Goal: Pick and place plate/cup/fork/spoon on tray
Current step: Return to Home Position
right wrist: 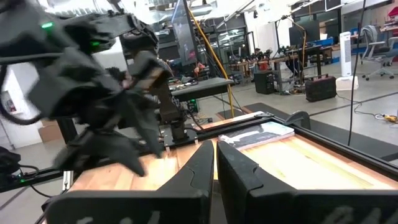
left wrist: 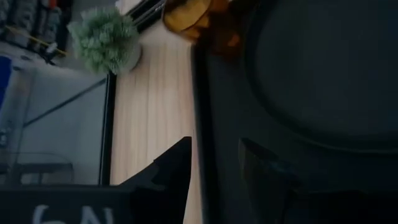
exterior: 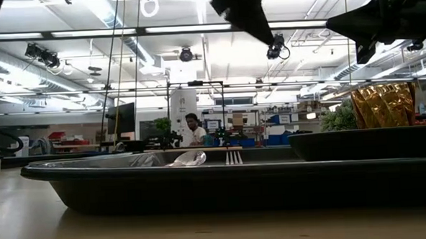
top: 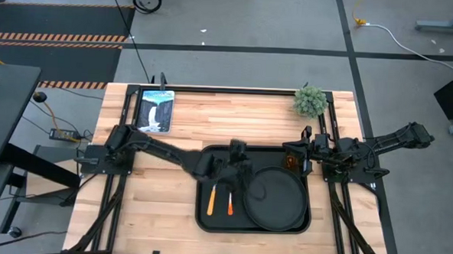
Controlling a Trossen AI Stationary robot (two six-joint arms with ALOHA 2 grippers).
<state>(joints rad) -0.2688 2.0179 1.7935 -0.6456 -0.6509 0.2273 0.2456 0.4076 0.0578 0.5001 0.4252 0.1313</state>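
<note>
The black tray (top: 207, 218) lies in the middle of the table. On it are the round black plate (top: 275, 196) at the right, and the spoon (top: 211, 199) and the fork (top: 229, 204) side by side at the left. The amber cup (top: 290, 162) stands at the tray's far right corner; it also shows in the low view (exterior: 384, 105). My left gripper (left wrist: 214, 168) is open and empty above the tray's far part (top: 237, 152). My right gripper (right wrist: 215, 171) is shut and empty, raised just right of the cup (top: 305, 152).
A small green plant (top: 310, 101) stands at the far right of the table and a picture book (top: 155, 108) lies at the far left. Bare wood lies left of the tray. A person sits in the room beyond the table (exterior: 193, 131).
</note>
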